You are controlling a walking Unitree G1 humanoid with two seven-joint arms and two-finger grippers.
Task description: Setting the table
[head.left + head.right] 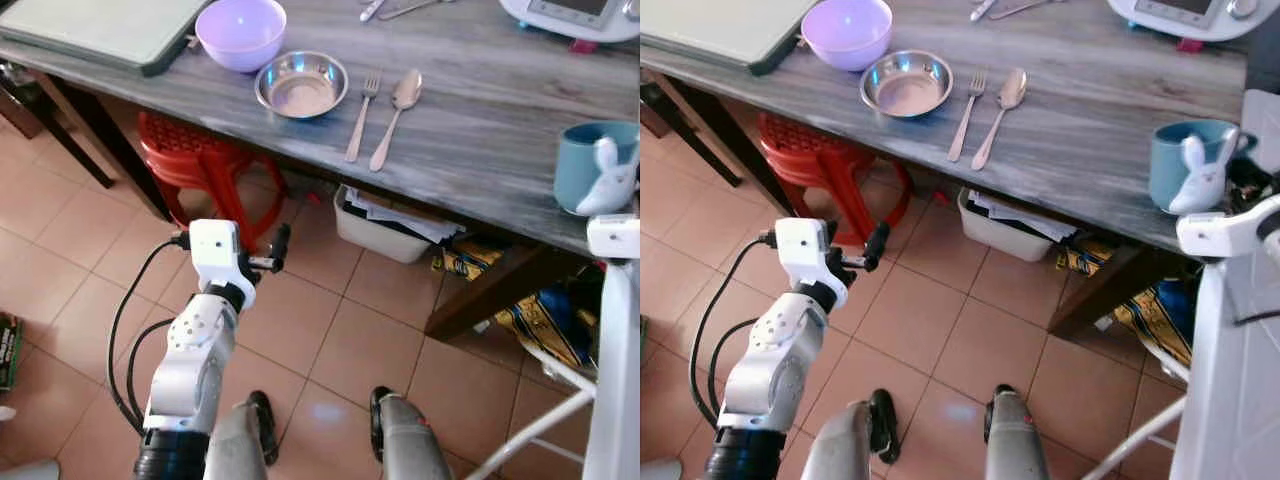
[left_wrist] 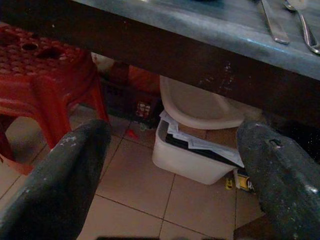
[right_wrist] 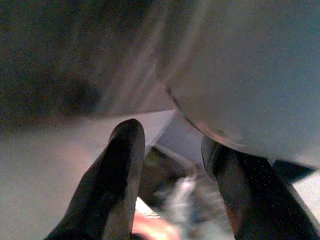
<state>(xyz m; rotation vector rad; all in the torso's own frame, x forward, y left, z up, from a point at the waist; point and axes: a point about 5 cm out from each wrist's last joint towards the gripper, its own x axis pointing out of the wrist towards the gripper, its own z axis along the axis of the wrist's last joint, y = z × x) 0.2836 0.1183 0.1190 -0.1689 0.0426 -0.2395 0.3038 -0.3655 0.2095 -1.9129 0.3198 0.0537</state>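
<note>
Right, far left on the grey wooden table [image 1: 470, 130] there's a flat green-grey board [image 1: 95, 28] running up to the near edge, and just right of it a lilac bowl [image 1: 240, 30]. Touching distance on from that sits a steel bowl [image 1: 301, 84], close to the table's near edge, then a fork [image 1: 362, 115] and a spoon [image 1: 397, 116] lying side by side, handles pointing toward the robot and stopping short of the edge. Below the edge, the left gripper [image 1: 278, 246] hangs over the tiled floor [image 1: 330, 340], fingers spread wide apart with nothing between them, level with a red plastic stool [image 1: 195, 160] tucked under the table. A white tub [image 1: 385, 232] of papers sits beneath too, right of the stool, with open floor in front of it. A broad bare stretch of tabletop runs right of the cutlery. Then, hard against the near right edge, a blue mug [image 1: 593, 160] with a white rabbit figure on it. The right arm's white wrist [image 1: 1230, 232] is right up beside that mug; in the wrist view the right gripper [image 3: 172, 150] has its two fingers parted, a pale rounded surface close by one of them, too blurred to tell whether it touches. A white appliance [image 1: 575, 17] sits at the far right.
</note>
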